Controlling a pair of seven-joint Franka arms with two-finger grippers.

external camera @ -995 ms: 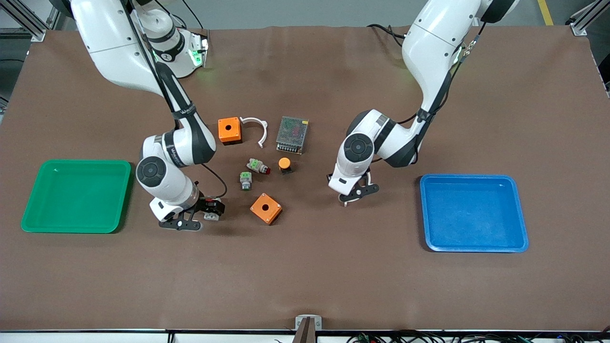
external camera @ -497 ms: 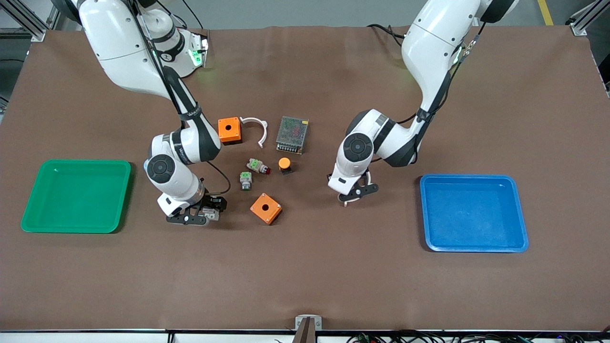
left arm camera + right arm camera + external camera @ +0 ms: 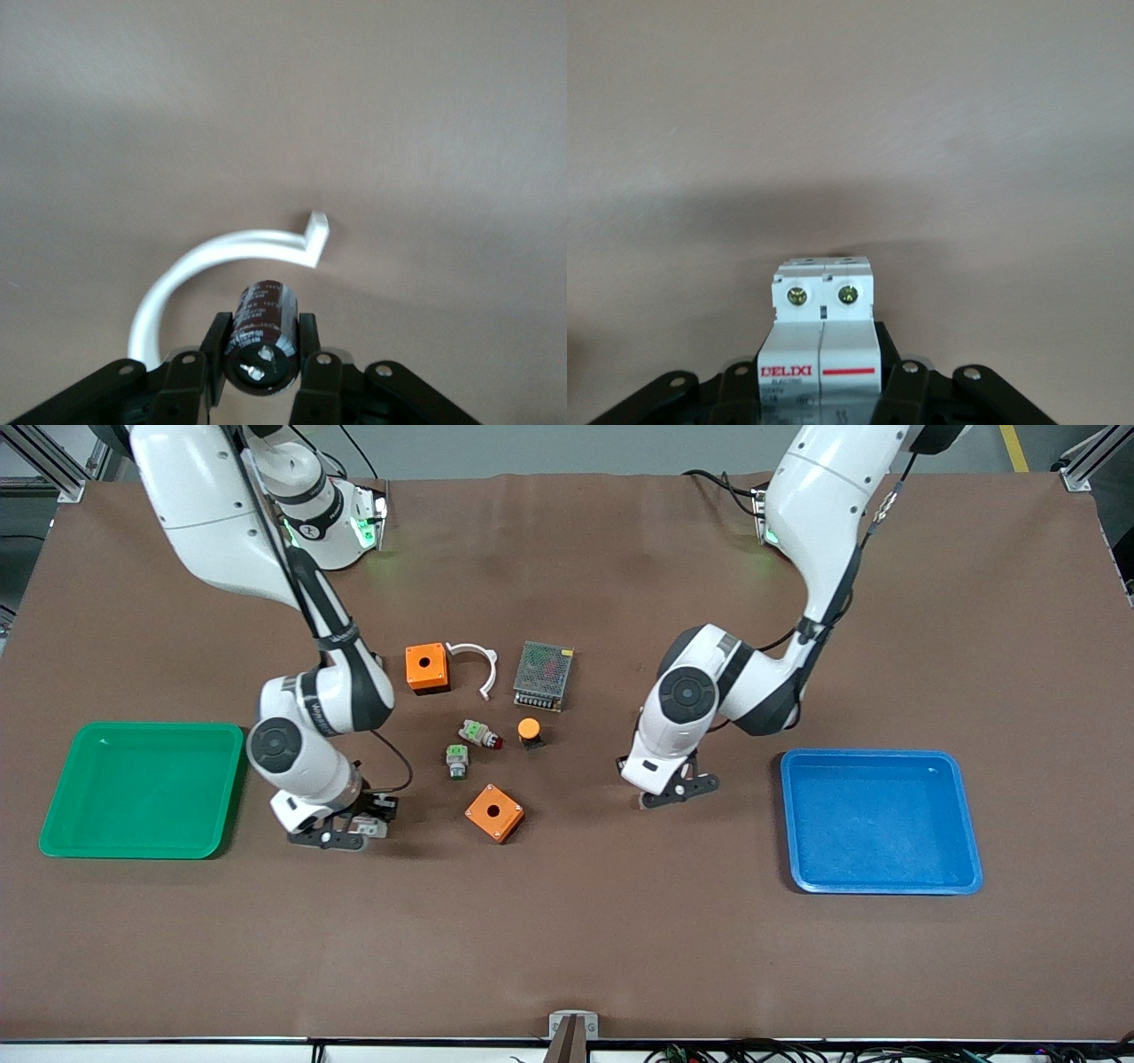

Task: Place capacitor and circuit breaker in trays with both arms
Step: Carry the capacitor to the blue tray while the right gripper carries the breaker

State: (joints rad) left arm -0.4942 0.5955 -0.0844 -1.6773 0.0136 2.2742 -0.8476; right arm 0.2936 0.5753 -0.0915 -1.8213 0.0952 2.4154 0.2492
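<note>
The capacitor (image 3: 262, 329), a small black cylinder with a silvery end, is clamped between the fingers of my left gripper (image 3: 261, 335), which is shut on it. That gripper (image 3: 673, 790) hangs low over the mat beside the blue tray (image 3: 877, 824). In the front view the capacitor is hidden under the hand. A white curved clip (image 3: 217, 257) lies on the mat just under it. The circuit breaker (image 3: 822, 323), a light-grey block with a red stripe, sits in my right gripper (image 3: 824, 365), which is shut on it. That gripper (image 3: 347, 830) is low over the mat beside the green tray (image 3: 142, 788).
Between the arms lie two orange boxes (image 3: 426, 667) (image 3: 494, 812), a white curved clip (image 3: 474, 660), a mesh-topped power supply (image 3: 543, 675), two green-topped push-buttons (image 3: 479, 733) (image 3: 457, 760) and an orange-capped black button (image 3: 529, 731).
My right gripper has shut on the circuit breaker and shifted toward the green tray. My left gripper has finished shutting on the capacitor and moved a little toward the blue tray.
</note>
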